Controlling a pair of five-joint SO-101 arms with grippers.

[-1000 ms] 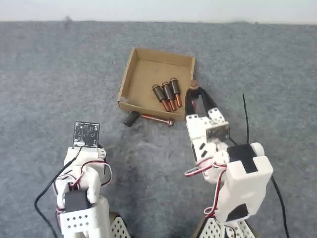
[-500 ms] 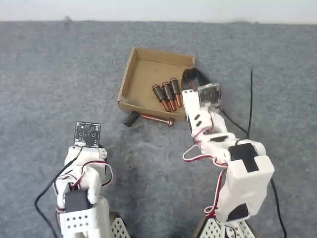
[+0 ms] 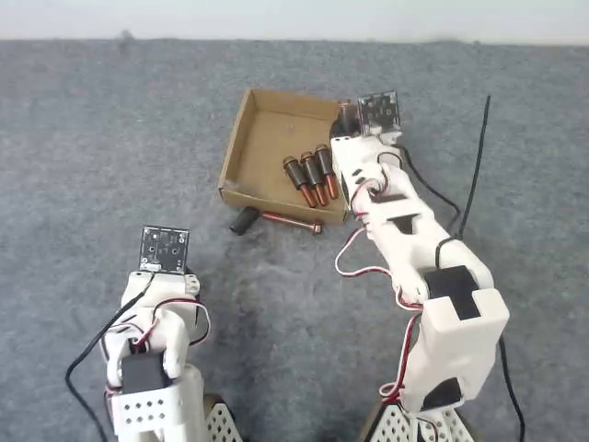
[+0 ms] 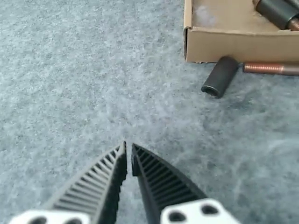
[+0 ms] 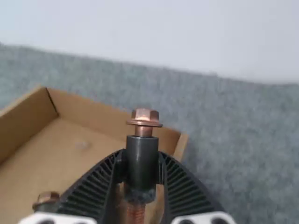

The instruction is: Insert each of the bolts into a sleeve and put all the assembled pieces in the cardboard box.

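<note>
right gripper [image 5: 140, 161] pinching assembled piece [image 5: 141, 156] | at cardboard box [image 3: 235, 143] far-right corner, long axis along fingers, head toward far wall | 3 finished pieces [image 3: 311, 177] inside | left gripper [image 4: 128, 149] pressed together, nearer loose sleeve [image 4: 219, 76] and bolt [image 4: 271, 68] outside near wall

We observe a grey, felt-like desk [image 3: 92, 138]. Directly on it rest the cardboard box [image 3: 267, 138], one sleeve [image 3: 244, 221] and one bolt [image 3: 292, 220], both just beside the box's wall.
</note>
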